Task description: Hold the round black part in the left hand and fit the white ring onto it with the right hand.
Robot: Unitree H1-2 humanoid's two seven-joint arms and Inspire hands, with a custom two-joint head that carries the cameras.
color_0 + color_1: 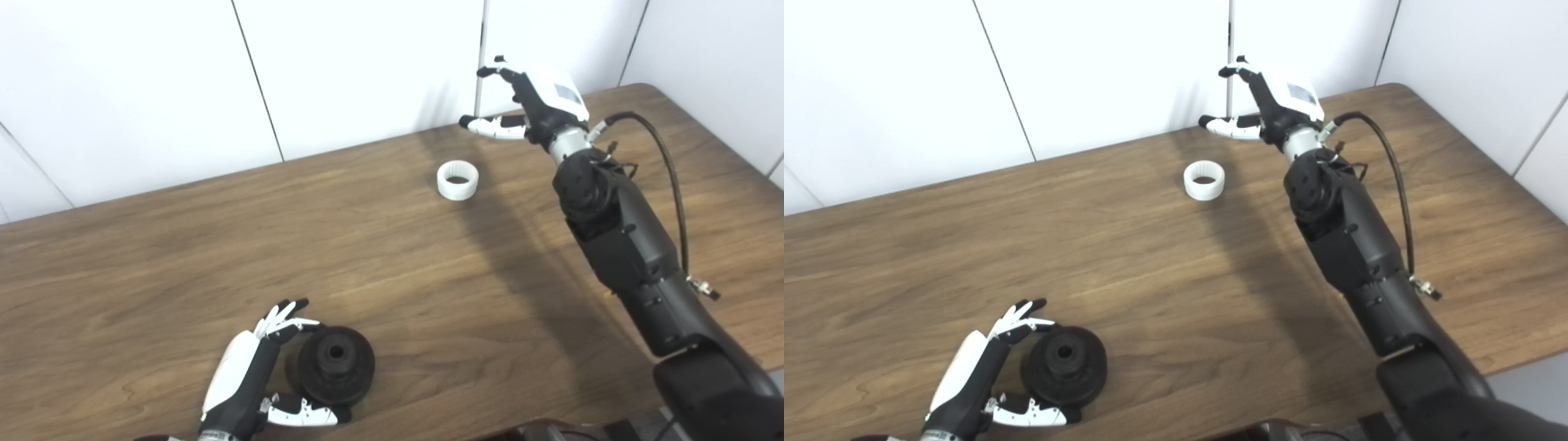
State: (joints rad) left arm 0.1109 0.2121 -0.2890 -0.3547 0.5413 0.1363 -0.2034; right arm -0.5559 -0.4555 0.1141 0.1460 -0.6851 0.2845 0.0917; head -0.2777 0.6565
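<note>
The round black part (335,365), a ribbed, pulley-like disc with a hole through its middle, lies flat on the brown wood-grain worktop (184,257) near the front edge. The left hand (248,380) cups it from the side, its fingers curled over the far rim and its thumb along the near rim. It appears to touch or nearly touch the part without lifting it; I cannot tell whether the grip is firm.

The short white ribbed plastic ring (457,180) stands on its end near the back of the worktop, well apart from the black part. The right hand (527,107) hovers above and just behind it, spread wide and holding nothing.

The main risk seems to lie with the ring. It is light, so a thumb or fingertip arriving off-centre would probably push it across the slick surface or tip it onto its side instead of pinching it. A loose hold on the black part could also let it slide or tilt as it is raised, which would spoil the alignment later on.

The worktop has a rounded far corner and butts against plain white wall panels (367,67) with thin dark seams.
</note>
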